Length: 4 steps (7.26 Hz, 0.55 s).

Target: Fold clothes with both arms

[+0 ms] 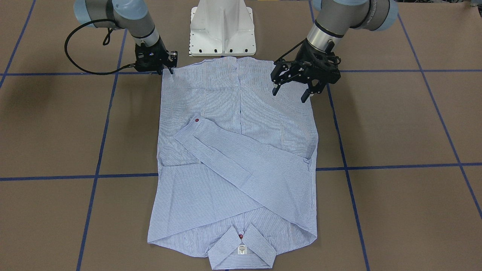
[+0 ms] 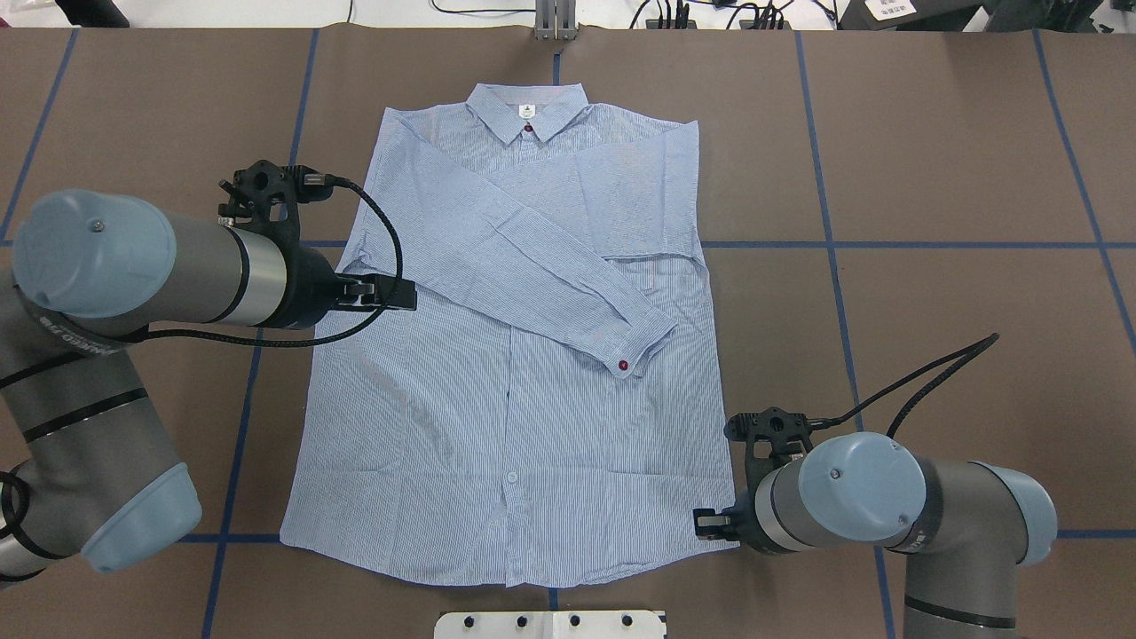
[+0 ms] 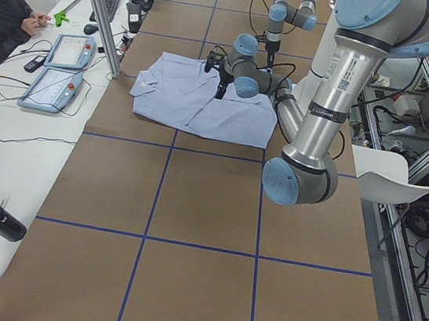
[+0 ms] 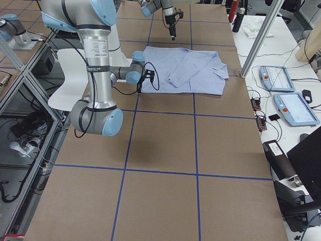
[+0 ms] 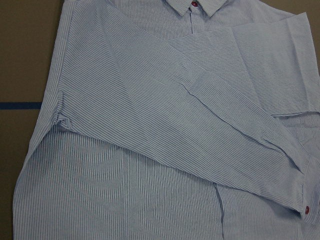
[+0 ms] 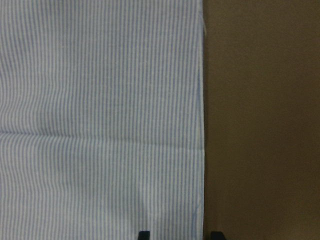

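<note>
Lying flat: one shirt [image 1: 226, 188]. Two tools, both released: left tool [image 1: 290, 95] above it, right tool [image 1: 167, 70] astride edge.

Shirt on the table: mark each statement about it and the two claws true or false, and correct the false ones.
1. The shirt's collar lies on the side away from the robot. True.
2. The left claw is shut on a cuff. False: it is open above the shirt and holds nothing.
3. One sleeve lies diagonally across the shirt front, its cuff showing a red button. True.
4. The right claw is at the collar. False: it is at the shirt's side edge near the hem, on the robot's side.
5. The shirt's body is folded in half. False: it is spread out full length, from hem to collar.
</note>
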Each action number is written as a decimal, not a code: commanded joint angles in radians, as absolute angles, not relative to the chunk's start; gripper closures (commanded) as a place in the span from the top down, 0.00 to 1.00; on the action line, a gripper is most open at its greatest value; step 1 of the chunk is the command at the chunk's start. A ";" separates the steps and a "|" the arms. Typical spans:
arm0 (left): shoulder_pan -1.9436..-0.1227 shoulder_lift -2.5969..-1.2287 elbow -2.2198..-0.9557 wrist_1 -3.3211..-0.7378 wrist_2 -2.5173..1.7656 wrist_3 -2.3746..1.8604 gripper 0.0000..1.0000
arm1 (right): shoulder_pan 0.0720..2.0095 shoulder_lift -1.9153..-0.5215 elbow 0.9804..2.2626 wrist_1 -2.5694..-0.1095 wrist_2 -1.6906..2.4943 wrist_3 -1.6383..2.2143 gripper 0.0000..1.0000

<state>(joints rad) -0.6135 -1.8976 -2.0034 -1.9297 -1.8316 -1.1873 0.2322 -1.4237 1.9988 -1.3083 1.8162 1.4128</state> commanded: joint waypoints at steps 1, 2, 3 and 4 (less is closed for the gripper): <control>-0.612 -1.899 -2.003 -1.930 -1.832 -1.187 1.00 | 0.229 -1.424 1.999 -1.312 1.816 1.413 0.51; -0.612 -1.899 -2.003 -1.930 -1.832 -1.187 1.00 | 0.229 -1.424 1.999 -1.315 1.816 1.413 0.51; -0.614 -1.899 -2.003 -1.930 -1.832 -1.187 1.00 | 0.229 -1.424 1.999 -1.315 1.816 1.413 0.42; -0.612 -1.901 -2.003 -1.930 -1.832 -1.187 1.00 | 0.229 -1.424 1.999 -1.315 1.821 1.413 0.20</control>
